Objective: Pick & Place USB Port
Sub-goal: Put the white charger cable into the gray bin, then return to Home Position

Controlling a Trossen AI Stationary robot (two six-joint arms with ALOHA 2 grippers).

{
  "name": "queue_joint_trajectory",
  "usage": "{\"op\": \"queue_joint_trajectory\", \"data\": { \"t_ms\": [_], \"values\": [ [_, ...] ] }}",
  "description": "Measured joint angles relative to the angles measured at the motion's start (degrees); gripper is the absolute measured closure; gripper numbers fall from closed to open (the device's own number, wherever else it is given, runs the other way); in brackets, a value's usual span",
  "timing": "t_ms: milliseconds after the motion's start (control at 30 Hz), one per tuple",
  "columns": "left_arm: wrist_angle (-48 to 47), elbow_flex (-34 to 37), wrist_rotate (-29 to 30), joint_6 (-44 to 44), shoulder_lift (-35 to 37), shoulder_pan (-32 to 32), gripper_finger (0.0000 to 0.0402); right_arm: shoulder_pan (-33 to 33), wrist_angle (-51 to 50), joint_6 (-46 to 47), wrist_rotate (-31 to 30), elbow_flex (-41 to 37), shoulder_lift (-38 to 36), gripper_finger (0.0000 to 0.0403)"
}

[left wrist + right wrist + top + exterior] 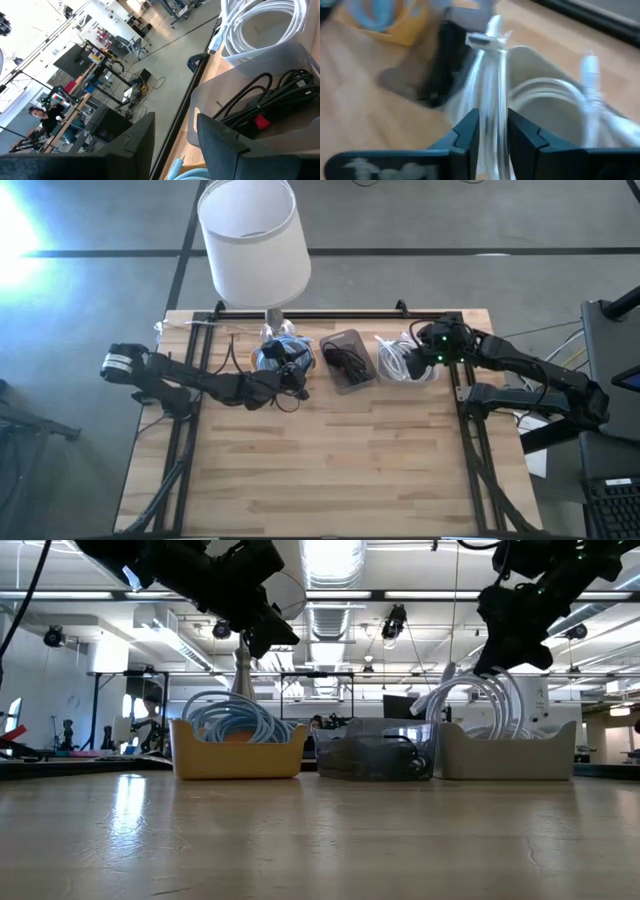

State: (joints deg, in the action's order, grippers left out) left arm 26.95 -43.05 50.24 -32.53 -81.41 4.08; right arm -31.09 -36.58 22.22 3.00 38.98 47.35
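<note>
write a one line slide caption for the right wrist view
Right gripper shut on a white cable, its USB plug up, above the pale bin of coiled white cables on the wooden table.

A robotics lab or workshop is showing here: ceiling lights (330,560) are glowing over far workbenches (75,102), where a person (47,114) is sitting among monitors and equipment racks.

Three bins (238,758) (yellow, clear, white), three cable bundles (232,712), one lamp (252,242).
</note>
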Motion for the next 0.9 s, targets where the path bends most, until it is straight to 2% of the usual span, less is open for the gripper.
{"op": "queue_joint_trajectory", "data": {
  "t_ms": [67, 200, 267, 367, 467, 567, 633, 767, 900],
  "values": [
    [0.0, 0.0, 0.0, 0.0, 0.0, 0.0, 0.0252, -0.2, -1.4, -0.1, -5.6, 0.0, 0.0, 0.0312],
    [0.0, -0.1, 0.0, 0.0, 0.0, 0.0, 0.0252, -1.1, -5.3, 1.0, -21.0, 0.0, 0.0, 0.0306],
    [0.0, -0.2, 0.0, 0.0, 0.0, 0.0, 0.0252, -1.6, -6.9, 2.0, -23.9, 0.0, 0.0, 0.0308],
    [0.0, -0.3, 0.0, 0.0, 0.0, 0.0, 0.0252, -1.7, -7.0, 2.4, -22.0, 0.0, -0.1, 0.0315],
    [0.0, -0.3, 0.0, 0.0, 0.0, 0.0, 0.0252, -1.7, -6.0, 3.6, -15.5, 0.9, -0.1, 0.0324],
    [0.0, -0.3, 0.0, 0.6, 0.0, 0.0, 0.0252, -1.0, 0.3, 7.2, -7.7, 1.0, -0.2, 0.0333],
    [0.0, -0.4, 0.0, 1.1, 0.0, 0.0, 0.0252, 0.1, 5.9, 7.0, -4.7, 1.0, -0.2, 0.0337],
    [0.0, -0.9, 0.0, 1.6, 0.0, -0.1, 0.0252, 2.4, 12.9, 2.7, -4.3, 0.9, -0.1, 0.0343],
    [-0.1, -0.9, 0.0, 3.6, 1.1, 0.2, 0.0252, 4.3, 14.3, 2.2, -4.5, 0.8, 0.2, 0.0343]
  ]
}}
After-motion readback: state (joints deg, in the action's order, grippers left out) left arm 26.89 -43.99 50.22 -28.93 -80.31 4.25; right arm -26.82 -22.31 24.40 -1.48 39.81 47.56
